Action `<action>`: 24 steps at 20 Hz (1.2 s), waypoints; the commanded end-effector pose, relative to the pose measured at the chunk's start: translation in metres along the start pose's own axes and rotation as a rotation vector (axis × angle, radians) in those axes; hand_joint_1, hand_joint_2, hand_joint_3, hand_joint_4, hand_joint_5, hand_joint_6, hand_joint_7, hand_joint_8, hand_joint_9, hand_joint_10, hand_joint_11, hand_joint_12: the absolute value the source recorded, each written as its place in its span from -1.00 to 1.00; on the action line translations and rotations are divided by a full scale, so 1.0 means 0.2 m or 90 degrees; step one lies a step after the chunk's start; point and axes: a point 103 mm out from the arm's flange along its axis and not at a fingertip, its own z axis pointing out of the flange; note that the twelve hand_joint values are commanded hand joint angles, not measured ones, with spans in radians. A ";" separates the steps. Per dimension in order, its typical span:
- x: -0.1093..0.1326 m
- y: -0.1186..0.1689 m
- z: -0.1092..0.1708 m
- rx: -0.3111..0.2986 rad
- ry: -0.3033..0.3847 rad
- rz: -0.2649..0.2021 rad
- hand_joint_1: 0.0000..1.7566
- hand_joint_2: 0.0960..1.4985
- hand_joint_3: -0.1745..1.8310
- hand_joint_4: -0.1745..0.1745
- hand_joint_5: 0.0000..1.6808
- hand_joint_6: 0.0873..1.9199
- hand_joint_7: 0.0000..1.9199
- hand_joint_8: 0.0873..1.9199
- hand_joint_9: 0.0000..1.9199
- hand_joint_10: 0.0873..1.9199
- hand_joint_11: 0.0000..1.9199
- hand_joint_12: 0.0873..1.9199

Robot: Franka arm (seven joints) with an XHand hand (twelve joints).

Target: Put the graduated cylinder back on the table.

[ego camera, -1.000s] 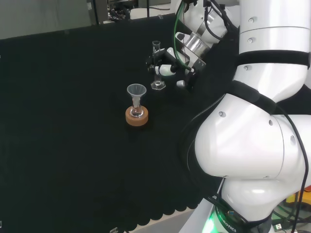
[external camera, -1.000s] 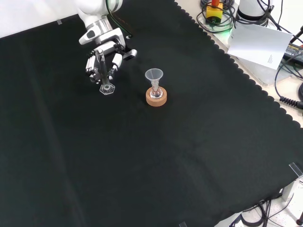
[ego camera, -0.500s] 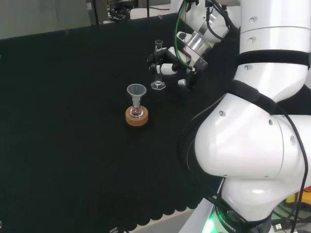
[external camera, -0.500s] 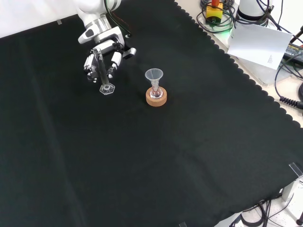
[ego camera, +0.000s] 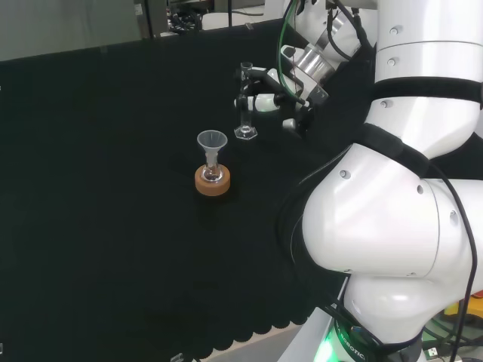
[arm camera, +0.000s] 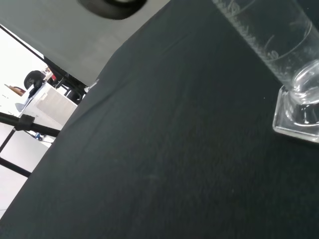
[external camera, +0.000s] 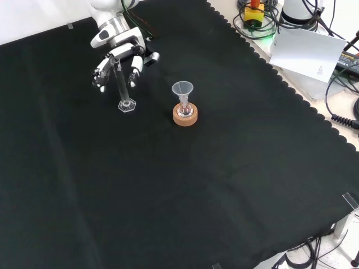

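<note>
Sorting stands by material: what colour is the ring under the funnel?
Tan, cork-like brown; the ring shows best in the front view.

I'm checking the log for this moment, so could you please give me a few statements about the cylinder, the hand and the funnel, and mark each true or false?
1. The graduated cylinder stands upright with its base on the black cloth. True.
2. The hand has its fingers curled round the cylinder. False: the fingers are spread open and sit by its upper part, not closed on it.
3. A clear funnel sits in a flask on a cork ring. True.
4. In the front view the cork ring lies to the left of the cylinder. False: it lies to its right.
5. The cylinder lies on its side. False: it is upright.
</note>
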 end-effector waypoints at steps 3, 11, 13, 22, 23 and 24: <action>0.03 -0.07 -0.17 0.003 -0.029 0.004 -0.19 0.12 -1.00 -0.20 -0.68 -1.00 -0.97 -0.44 -0.47 -1.00 -0.91 0.47; 0.21 -0.25 -0.44 -0.036 -0.088 -0.001 -0.24 0.08 -1.00 -0.19 -0.74 -1.00 -1.00 -0.50 -0.53 -1.00 -0.93 0.50; 0.29 -0.31 -0.50 -0.042 -0.109 -0.007 -0.24 0.08 -1.00 -0.20 -0.74 -1.00 -0.99 -0.49 -0.53 -1.00 -0.93 0.50; 0.71 -0.62 -0.68 -0.049 -0.212 -0.007 -0.27 0.18 -0.96 -0.21 -0.71 -1.00 -0.94 -0.43 -0.47 -1.00 -0.89 0.49; 0.75 -0.65 -0.69 -0.051 -0.222 -0.005 -0.27 0.19 -0.96 -0.22 -0.71 -1.00 -0.93 -0.42 -0.46 -1.00 -0.88 0.49; 0.79 -0.69 -0.70 -0.052 -0.229 -0.002 -0.27 0.19 -0.95 -0.22 -0.71 -1.00 -0.93 -0.42 -0.46 -1.00 -0.88 0.49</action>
